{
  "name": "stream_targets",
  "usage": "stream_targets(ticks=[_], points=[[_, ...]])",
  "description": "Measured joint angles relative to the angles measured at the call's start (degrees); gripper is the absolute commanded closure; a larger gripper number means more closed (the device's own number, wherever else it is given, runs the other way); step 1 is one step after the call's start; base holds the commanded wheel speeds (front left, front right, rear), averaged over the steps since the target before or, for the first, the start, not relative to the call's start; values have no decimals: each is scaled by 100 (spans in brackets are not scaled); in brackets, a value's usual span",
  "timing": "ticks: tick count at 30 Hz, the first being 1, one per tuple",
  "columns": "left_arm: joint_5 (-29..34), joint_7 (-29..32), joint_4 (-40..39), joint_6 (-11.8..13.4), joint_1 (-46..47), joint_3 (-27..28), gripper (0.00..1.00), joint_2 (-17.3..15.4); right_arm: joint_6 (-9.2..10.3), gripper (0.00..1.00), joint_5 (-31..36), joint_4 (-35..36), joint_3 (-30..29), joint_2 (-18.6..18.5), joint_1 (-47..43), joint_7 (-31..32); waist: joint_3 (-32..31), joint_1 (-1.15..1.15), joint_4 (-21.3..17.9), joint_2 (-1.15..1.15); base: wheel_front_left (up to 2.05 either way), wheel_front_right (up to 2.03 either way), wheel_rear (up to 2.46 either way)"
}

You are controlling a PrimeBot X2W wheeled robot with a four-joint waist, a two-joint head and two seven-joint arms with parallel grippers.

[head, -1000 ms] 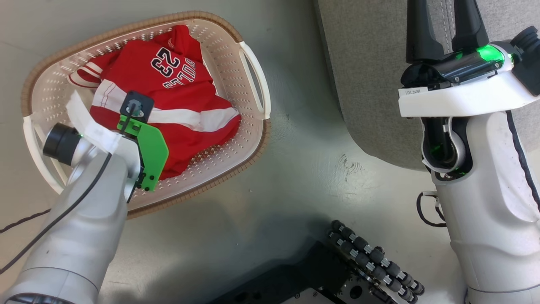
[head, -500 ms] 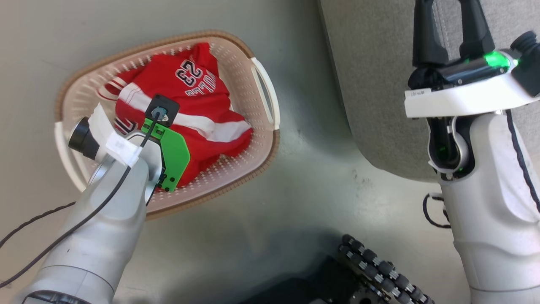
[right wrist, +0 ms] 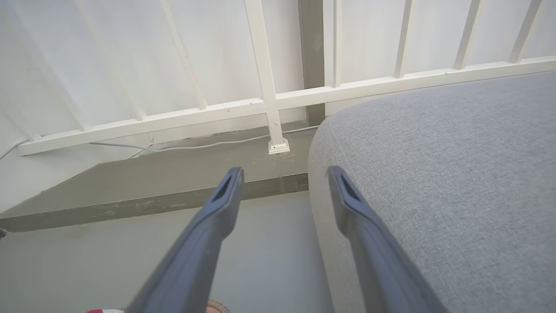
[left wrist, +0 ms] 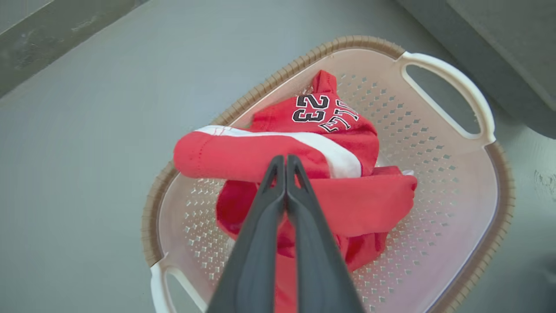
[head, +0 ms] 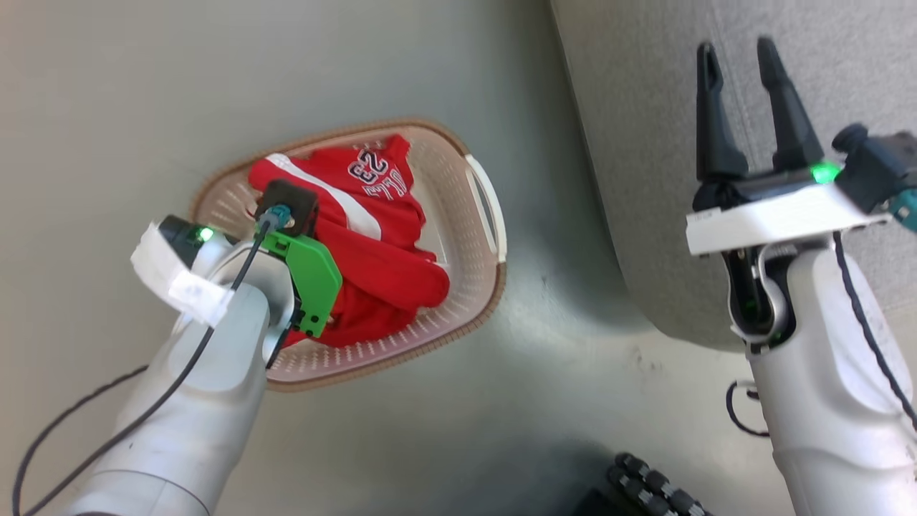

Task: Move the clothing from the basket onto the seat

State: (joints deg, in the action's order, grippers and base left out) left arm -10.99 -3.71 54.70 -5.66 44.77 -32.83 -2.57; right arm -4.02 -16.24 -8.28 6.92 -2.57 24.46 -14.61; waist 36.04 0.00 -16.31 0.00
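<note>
In the basket (left wrist: 438, 174), crumpled red clothing (left wrist: 360, 204) (white stripe)

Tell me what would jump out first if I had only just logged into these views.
The red Bulls 23 jersey grabs the eye, bunched in the cream perforated basket on the grey floor, with the left hand pinched shut on a fold of it. Off to the right, the right hand stands open over the edge of the big grey cushion seat.
</note>
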Motion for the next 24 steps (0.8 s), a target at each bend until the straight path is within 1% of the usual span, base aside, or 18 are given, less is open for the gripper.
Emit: stream_targets(ticks=[3, 8, 10, 11, 14, 24], points=[[-188, -176, -69, -19, -83, 31, 100, 11, -20, 0, 58, -98, -43, -3, -148, 0, -232, 0, 74, 0, 0, 0, 0], [-325, -442, -234, -41, -152, 14, 100, 26, -59, 0, 196, -238, -68, -94, -334, 0, -627, 0, 204, 0, 0, 0, 0], [-555, -544, -420, -90, -222, -57, 100, 25, -78, 0, 229, -292, -82, -134, -414, 0, -788, 0, 258, 0, 0, 0, 0], [-555, -544, -420, -90, -222, -57, 100, 25, -78, 0, 229, -292, -82, -134, -414, 0, -788, 0, 258, 0, 0, 0, 0], [-967, -601, -673, -127, -385, -156, 100, 38, -102, 0, 266, -361, -80, -146, -531, 0, -1029, 0, 342, 0, 0, 0, 0], [-1600, -649, -1112, -141, -632, -568, 100, 43, -196, 0, 348, -615, 101, -152, -793, 0, -1848, 0, 590, 0, 0, 0, 0]])
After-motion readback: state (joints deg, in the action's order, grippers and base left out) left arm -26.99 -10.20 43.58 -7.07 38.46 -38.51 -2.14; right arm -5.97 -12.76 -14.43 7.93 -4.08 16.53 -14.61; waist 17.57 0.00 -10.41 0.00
